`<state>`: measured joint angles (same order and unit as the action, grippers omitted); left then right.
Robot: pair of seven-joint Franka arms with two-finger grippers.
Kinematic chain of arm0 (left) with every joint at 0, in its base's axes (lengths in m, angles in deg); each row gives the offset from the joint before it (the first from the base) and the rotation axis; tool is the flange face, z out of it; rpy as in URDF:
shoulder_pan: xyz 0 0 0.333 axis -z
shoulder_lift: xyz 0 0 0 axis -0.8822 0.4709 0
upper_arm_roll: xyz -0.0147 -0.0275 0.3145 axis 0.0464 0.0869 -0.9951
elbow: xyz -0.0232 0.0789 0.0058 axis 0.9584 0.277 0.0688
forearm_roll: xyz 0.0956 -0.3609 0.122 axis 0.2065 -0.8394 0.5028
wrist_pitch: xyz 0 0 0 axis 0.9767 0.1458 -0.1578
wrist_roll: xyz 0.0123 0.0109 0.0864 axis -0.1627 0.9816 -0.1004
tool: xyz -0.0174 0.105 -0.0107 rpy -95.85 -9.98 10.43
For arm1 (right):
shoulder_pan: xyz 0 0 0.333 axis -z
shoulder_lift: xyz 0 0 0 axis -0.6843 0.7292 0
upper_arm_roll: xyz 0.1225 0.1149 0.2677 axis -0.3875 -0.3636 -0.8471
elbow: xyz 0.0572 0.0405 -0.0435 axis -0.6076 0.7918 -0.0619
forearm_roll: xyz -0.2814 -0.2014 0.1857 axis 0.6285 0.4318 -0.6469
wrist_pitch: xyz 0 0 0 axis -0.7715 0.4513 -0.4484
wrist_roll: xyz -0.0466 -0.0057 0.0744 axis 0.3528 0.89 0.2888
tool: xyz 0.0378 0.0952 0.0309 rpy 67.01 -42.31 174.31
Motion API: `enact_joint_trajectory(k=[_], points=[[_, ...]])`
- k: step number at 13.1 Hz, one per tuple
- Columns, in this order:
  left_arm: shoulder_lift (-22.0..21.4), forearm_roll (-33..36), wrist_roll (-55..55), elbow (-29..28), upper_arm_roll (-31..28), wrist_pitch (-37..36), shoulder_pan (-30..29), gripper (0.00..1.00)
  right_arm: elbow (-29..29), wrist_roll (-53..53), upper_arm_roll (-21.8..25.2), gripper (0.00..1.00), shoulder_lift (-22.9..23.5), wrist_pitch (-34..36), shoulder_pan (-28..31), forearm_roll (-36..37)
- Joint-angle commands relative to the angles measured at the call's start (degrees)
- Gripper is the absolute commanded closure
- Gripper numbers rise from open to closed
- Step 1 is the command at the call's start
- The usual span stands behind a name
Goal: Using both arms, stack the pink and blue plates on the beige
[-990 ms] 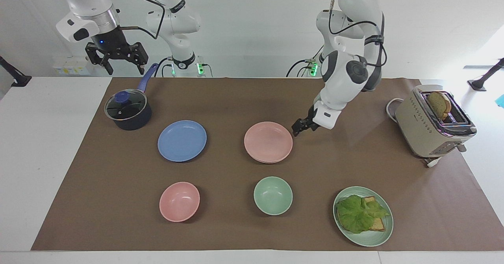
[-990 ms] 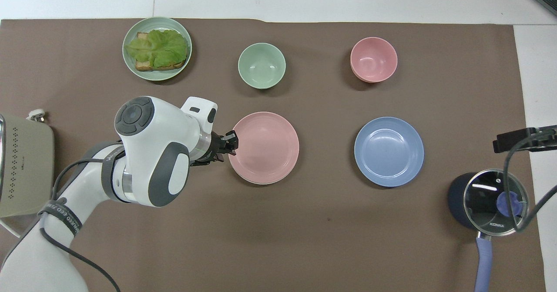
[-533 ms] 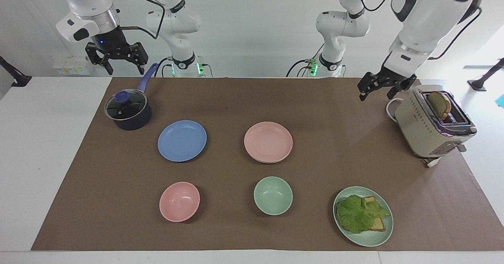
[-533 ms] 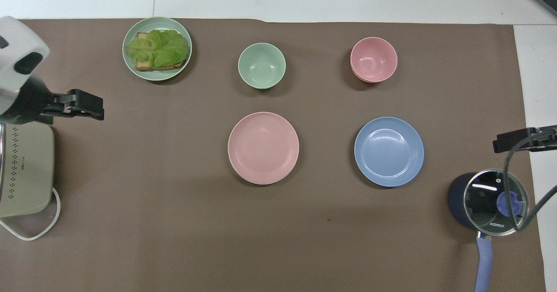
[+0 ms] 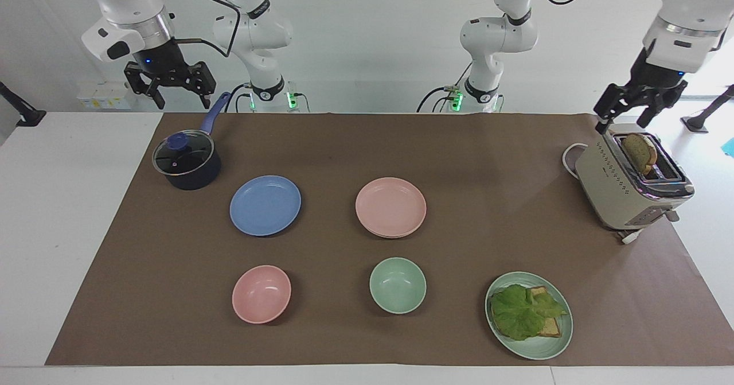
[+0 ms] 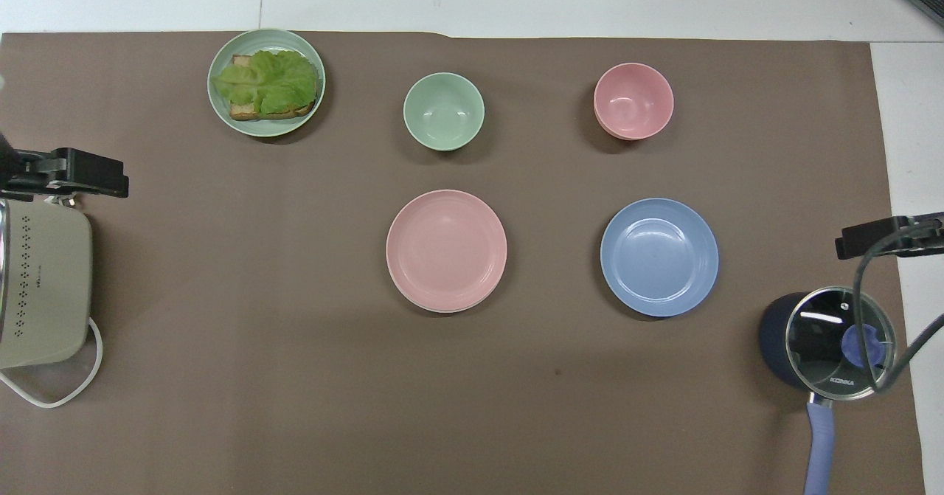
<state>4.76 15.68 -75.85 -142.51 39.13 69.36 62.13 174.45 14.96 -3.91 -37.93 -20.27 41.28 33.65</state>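
The left gripper has swung up from the pink plate's edge to hang over the toaster, fingers spread wide and empty; the right gripper waits over the saucepan, also wide and empty. The pink plate sits mid-mat on a beige plate, of which only a pale rim shows, with the blue plate beside it toward the right arm's end. That blue one looks light, stiff and smooth, so I'd pinch its raised rim, as it could slip
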Motion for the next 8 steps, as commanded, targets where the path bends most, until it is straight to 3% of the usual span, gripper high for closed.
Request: enact_joint_trajectory(k=[1, 8], points=[[-0.43, 0.37, 0.17, -0.46, 0.56, -0.79, -3.65, 0.0, 0.58, -1.78, -0.14, 0.0, -0.41, -0.38, 0.58, 0.25], [-0.43, 0.19, 0.26, -0.46, 2.14, -0.79, -2.16, 0.0, 1.11, -1.78, -0.14, 0.0, -0.85, -0.99, 0.67, 0.25]])
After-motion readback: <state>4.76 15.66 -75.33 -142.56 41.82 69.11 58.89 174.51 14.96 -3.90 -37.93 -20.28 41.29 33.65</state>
